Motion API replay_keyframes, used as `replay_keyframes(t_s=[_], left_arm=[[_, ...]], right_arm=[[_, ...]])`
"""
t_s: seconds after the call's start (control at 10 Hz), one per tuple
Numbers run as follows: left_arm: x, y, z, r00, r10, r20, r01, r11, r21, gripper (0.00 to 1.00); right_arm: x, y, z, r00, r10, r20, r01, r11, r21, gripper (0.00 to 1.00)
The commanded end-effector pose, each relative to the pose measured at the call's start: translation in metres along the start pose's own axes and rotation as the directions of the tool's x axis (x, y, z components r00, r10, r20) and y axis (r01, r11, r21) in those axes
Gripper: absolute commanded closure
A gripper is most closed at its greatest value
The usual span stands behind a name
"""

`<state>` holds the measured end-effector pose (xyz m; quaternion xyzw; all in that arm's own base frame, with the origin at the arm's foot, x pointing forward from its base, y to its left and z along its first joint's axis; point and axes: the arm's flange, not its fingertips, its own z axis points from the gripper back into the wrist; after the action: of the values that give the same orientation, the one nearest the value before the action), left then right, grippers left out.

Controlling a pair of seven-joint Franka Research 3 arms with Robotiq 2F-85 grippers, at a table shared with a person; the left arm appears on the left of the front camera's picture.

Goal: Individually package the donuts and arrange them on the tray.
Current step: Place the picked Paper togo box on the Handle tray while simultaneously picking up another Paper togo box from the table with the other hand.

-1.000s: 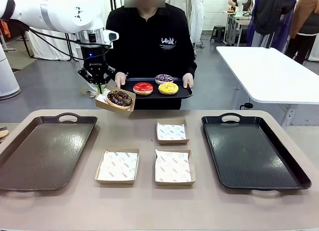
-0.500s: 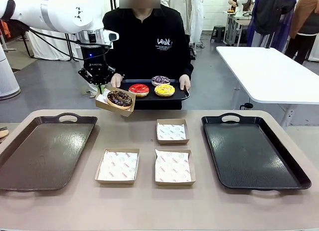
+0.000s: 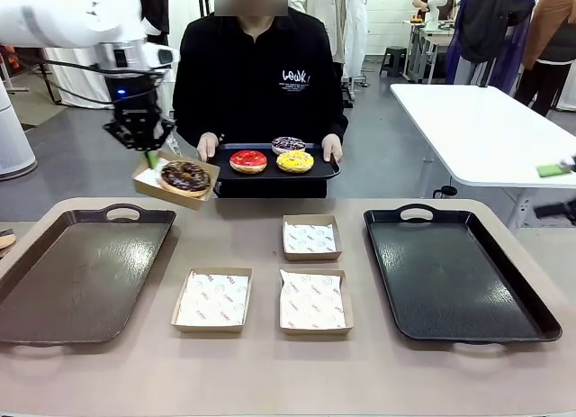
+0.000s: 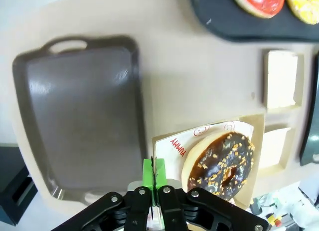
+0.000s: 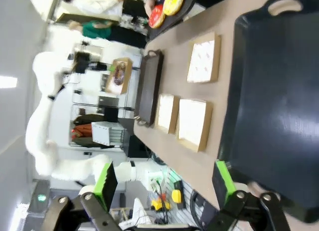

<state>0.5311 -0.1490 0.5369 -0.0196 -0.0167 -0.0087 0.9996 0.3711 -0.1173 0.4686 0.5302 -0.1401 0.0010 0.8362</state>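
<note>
The robot's left arm [image 3: 63,21] is a thick, rounded white tube with a few small black marks on its shell (a thin black cable [image 3: 72,66] loops beneath it). Its wrist is black, with a small blue light [image 3: 121,94]. The left claw [image 4: 153,167] is black, built of jointed links fixed with silver screws [image 4: 114,198] and tipped with bright green pads [image 4: 147,171]. The right claw [image 5: 165,183] has the same black fingers and green pads. The person [image 3: 261,102] wears a black long-sleeved top with white lettering [image 3: 295,76] on the chest.
</note>
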Motion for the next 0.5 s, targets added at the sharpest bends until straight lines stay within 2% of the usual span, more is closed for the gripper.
replay_keyframes(t_s=[0.0,0.1,0.3,0.4], left_arm=[[-0.039,0.031,-0.007,0.999,0.031,-0.014,-0.031,0.999,-0.021,0.99],[-0.044,0.045,-0.008,0.999,0.047,-0.010,-0.047,0.999,-0.024,0.99],[-0.050,0.085,-0.015,0.996,0.087,0.019,-0.086,0.996,-0.022,0.99],[-0.044,0.102,-0.019,0.997,0.073,0.011,-0.073,0.997,0.001,0.99]], right_arm=[[0.053,0.009,-0.036,0.999,-0.035,-0.013,0.033,0.989,-0.141,0.00],[0.080,0.015,-0.064,0.999,-0.048,-0.004,0.046,0.974,-0.221,0.00],[0.101,0.019,-0.120,0.999,-0.035,-0.030,0.023,0.947,-0.322,0.00],[0.108,0.020,-0.148,0.999,-0.021,-0.041,0.004,0.930,-0.368,0.00]])
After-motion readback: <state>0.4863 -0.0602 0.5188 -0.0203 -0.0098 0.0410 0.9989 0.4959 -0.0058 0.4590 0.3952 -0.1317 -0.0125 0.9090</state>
